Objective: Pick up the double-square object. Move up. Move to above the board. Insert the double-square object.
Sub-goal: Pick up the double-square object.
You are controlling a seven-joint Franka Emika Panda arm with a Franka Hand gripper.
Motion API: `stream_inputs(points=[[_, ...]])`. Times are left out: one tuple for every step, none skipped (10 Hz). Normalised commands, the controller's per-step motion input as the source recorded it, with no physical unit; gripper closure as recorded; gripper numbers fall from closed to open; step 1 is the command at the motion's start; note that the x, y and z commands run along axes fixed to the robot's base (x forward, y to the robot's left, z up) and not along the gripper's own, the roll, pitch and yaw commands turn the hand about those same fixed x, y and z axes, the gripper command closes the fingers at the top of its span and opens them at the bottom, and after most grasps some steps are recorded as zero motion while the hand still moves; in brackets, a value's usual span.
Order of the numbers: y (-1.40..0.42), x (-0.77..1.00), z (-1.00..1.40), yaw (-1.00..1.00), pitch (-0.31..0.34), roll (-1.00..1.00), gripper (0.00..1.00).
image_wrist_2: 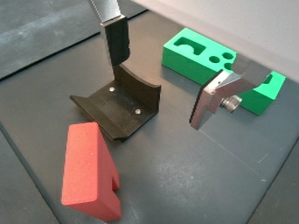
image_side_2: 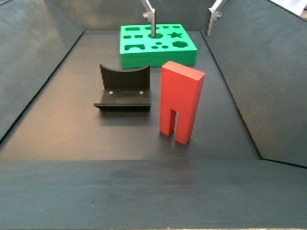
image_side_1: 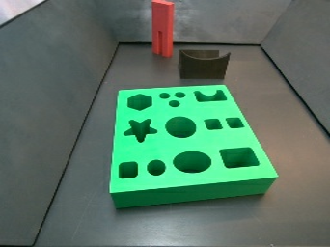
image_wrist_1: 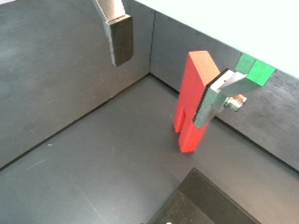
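Note:
The double-square object is a red-orange bar standing upright on the dark floor, forked end down (image_side_2: 180, 101). It shows in both wrist views (image_wrist_1: 193, 92) (image_wrist_2: 91, 171) and at the far end in a side view (image_side_1: 161, 29). The green board (image_side_1: 180, 140) lies flat with many shaped holes and also shows in the views (image_side_2: 156, 40) (image_wrist_2: 216, 66) (image_wrist_1: 254, 70). My gripper (image_wrist_1: 170, 70) (image_wrist_2: 166, 72) is open and empty, raised off the floor and apart from the bar. Its fingertips show at the top of a side view (image_side_2: 149, 13).
The dark fixture (image_side_2: 124, 88) stands on the floor between the board and the red bar, also seen in the views (image_wrist_2: 117, 105) (image_side_1: 203, 63). Grey walls enclose the floor on all sides.

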Motion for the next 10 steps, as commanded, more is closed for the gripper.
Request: stream_inputs(points=[[0.03, 0.09, -0.26, 0.0, 0.0, 0.0, 0.0], [0.4, 0.0, -0.33, 0.62, -0.09, -0.11, 0.0], [0.27, 0.0, -0.32, 0.79, -0.144, -0.1, 0.0], [0.23, 0.0, -0.32, 0.83, -0.174, -0.11, 0.0], [0.22, 0.0, -0.26, 0.8, -0.183, -0.15, 0.0], [0.27, 0.0, -0.17, 0.72, -0.156, -0.16, 0.0], [0.31, 0.01, -0.1, 0.61, -0.144, -0.19, 0.0], [0.31, 0.36, 0.0, 0.37, -0.056, -0.24, 0.0], [0.19, 0.43, 0.0, 0.0, 0.0, -0.27, 0.0], [0.19, 0.39, 0.0, 0.0, 0.0, -0.2, 0.0]])
